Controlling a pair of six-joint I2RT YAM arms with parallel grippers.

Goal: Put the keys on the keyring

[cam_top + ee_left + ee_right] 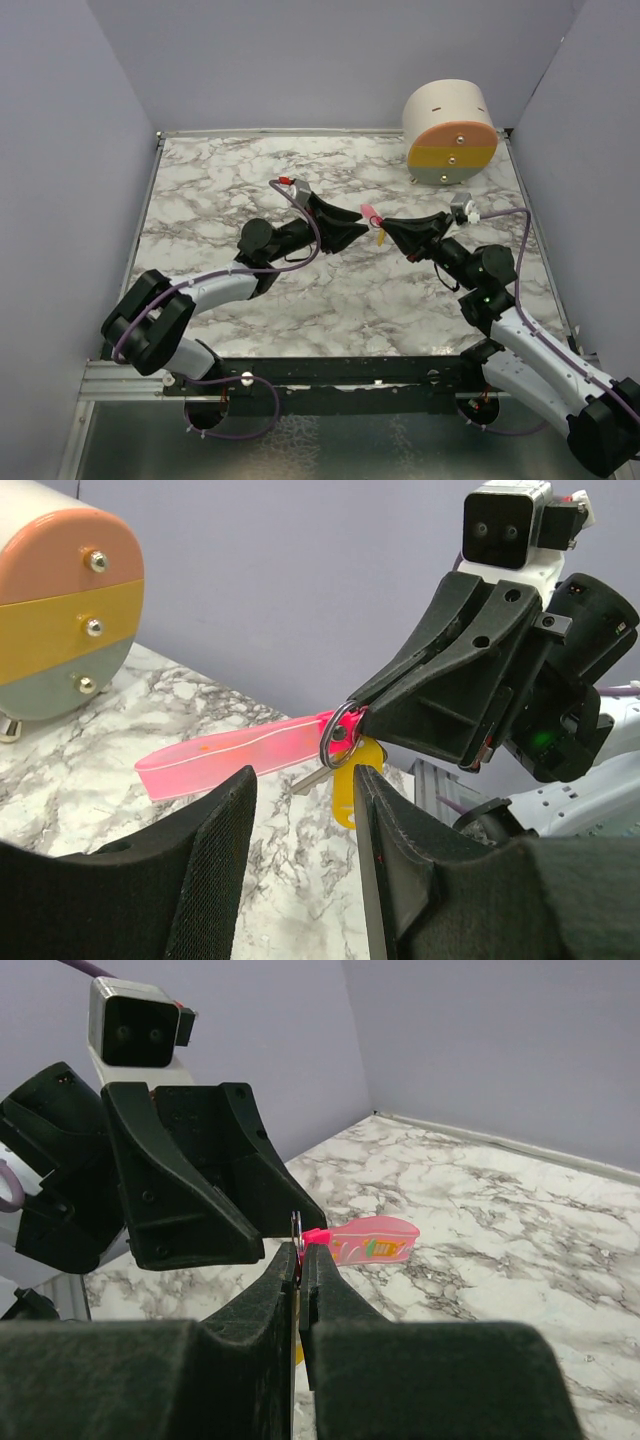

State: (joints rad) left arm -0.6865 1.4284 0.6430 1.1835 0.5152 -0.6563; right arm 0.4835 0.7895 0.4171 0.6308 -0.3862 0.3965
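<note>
- Slippage risk: right gripper is pinched narrow on the keyring above mid-counter; the thin wire can twist or slide out.
- Left gripper stands part open just short of the yellow key; closing off-line can knock the keyring loose.
- Pink tag juts from the keyring toward the far edge; snagging it can drag the keyring out.

The keyring hangs between left hand and right hand, cylinder behind.

Pink tag, yellow key, silver keyring; white table veined grey.
</note>
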